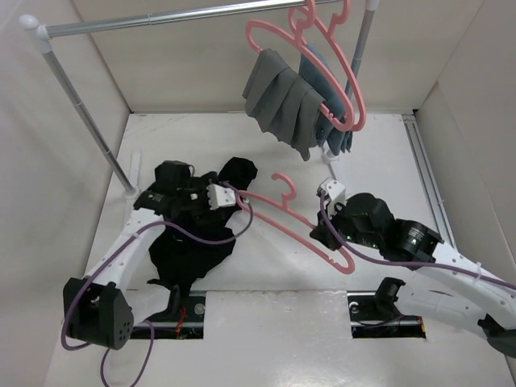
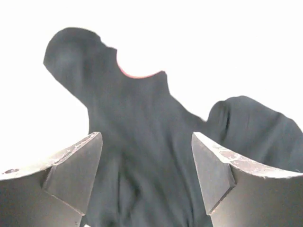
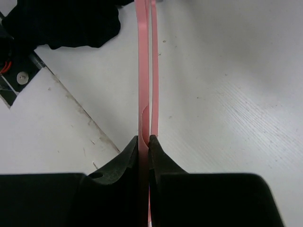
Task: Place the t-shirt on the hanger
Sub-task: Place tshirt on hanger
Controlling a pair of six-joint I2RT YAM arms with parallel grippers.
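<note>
Right pincer [image 3: 144, 140] tight on hanger [image 3: 141, 71]; left pincer [image 2: 146, 138] wide apart over t-shirt [image 2: 137, 109].

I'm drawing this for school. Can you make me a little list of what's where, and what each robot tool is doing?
left tool: open, fingers spread apart over the t-shirt
right tool: shut on the hanger
t-shirt: black, spread out on the table, not yet properly on the hanger
hanger: pink, one end at the t-shirt; a pink edge shows in the t-shirt's opening
rail: holds two more hangers, with a grey garment and a blue garment
</note>
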